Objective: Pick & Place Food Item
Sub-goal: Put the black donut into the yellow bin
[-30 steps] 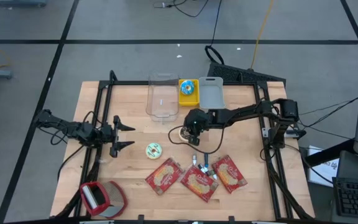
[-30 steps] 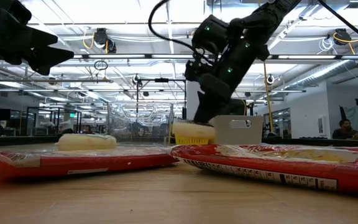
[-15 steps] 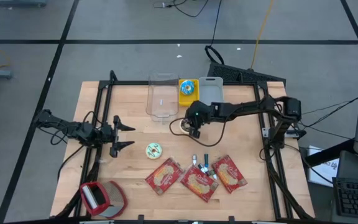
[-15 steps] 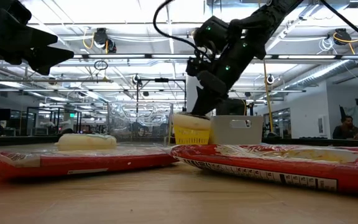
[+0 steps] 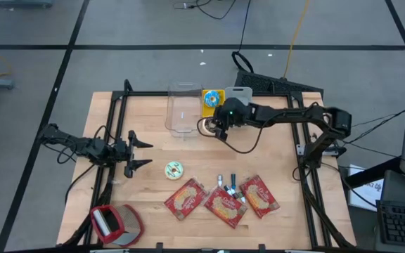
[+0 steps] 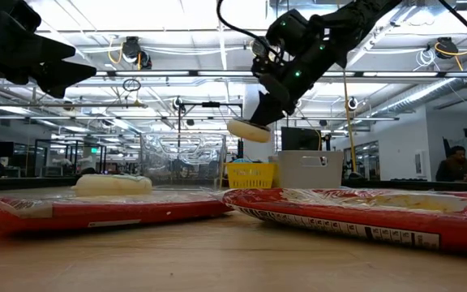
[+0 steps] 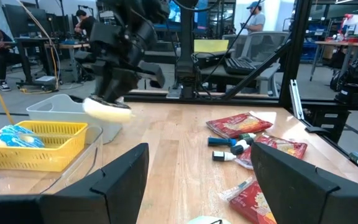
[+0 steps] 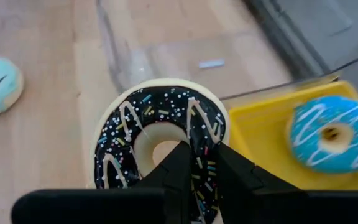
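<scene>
— Wooden counter under bright office lights; what's on it?

— Near the front edge, three red snack packets with a few small tubes among them, and a red tape dispenser at the front left corner. A pale blue iced donut lies toward the middle. Along the back edge stand a clear plastic tub, a yellow basket holding a blue frosted donut, and a grey bin.

— And the right end effector?

— It's clamped on a chocolate sprinkled donut, one finger through the hole. The donut hangs clear of the counter, just in front of the yellow basket, beside the clear tub.

— The left arm?

— Its end effector hovers at the left edge, fingers spread apart, nothing between them.
</scene>
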Controlling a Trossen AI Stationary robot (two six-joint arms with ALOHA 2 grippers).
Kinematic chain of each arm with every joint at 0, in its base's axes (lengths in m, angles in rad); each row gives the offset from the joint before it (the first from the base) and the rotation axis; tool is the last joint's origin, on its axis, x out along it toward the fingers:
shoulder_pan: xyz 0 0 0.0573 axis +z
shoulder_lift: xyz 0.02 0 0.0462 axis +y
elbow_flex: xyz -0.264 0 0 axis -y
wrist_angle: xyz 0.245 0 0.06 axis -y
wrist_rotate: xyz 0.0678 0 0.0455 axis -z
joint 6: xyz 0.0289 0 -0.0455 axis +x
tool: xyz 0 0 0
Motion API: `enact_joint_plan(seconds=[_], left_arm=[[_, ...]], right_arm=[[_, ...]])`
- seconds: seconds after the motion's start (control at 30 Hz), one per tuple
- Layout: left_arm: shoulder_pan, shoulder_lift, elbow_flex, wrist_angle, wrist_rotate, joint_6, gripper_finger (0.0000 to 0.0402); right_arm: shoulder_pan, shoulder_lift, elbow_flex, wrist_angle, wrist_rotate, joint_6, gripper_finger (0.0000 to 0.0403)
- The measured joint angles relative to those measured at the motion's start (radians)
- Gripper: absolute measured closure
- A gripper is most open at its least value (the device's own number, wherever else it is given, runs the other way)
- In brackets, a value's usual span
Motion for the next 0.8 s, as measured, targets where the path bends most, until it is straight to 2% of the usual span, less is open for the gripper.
enact_joint_plan(seconds=[0.3,0.47,0.63,0.8], left_arm=[[0.000,0.000,0.000,0.001,0.000,0.000,0.0117],[0.000,0.000,0.000,0.000,0.000,0.000,0.0117],[0.000,0.000,0.000,0.000,0.000,0.000,0.0117],[0.000,0.000,0.000,0.001,0.000,0.000,0.0117]], right_arm=[[-0.065,-0.002,0.000,0.112,0.003,-0.077,0.0358],[-0.089,-0.002,0.000,0.183,0.093,-0.125,0.0358],[-0.115,0.024,-0.008,0.286,0.107,-0.220,0.0358],[-0.139,0.057,-0.023,0.388,0.181,-0.250,0.0358]])
